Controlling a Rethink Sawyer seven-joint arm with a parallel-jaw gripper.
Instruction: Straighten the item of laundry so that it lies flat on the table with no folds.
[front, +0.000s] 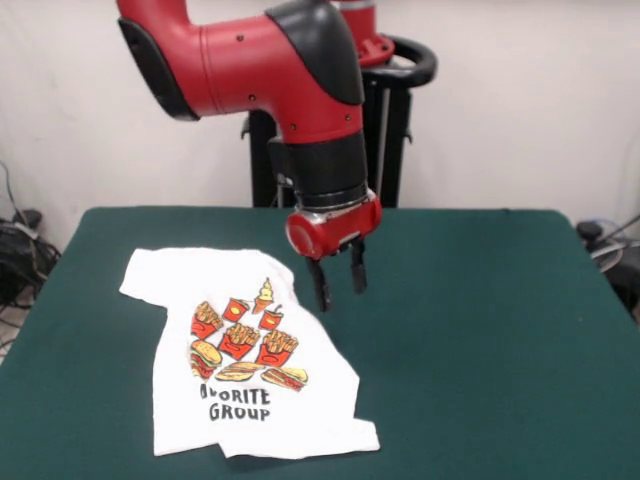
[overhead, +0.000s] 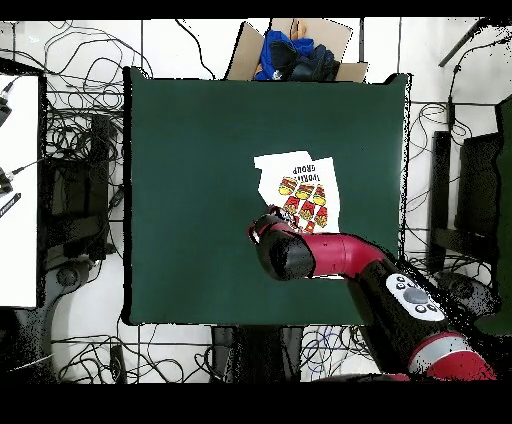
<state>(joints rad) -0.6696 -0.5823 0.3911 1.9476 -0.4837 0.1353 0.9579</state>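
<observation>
The white T-shirt (front: 245, 365) with burgers, fries and drinks lies on the dark green table (front: 480, 340), left of centre in the front view. Its left side is folded over the print, so the text reads only "…ORITE GROUP", and the lower right corner sticks out to the right. My gripper (front: 338, 281) hangs open and empty just above the shirt's upper right edge. In the overhead view the shirt (overhead: 300, 190) lies right of centre; the arm (overhead: 310, 255) covers its near part and hides the gripper.
A cardboard box with blue and dark cloth (overhead: 295, 55) sits beyond the table's far edge in the overhead view. Cables lie on the floor around the table. The black pedestal (front: 385, 130) stands behind the table in the front view.
</observation>
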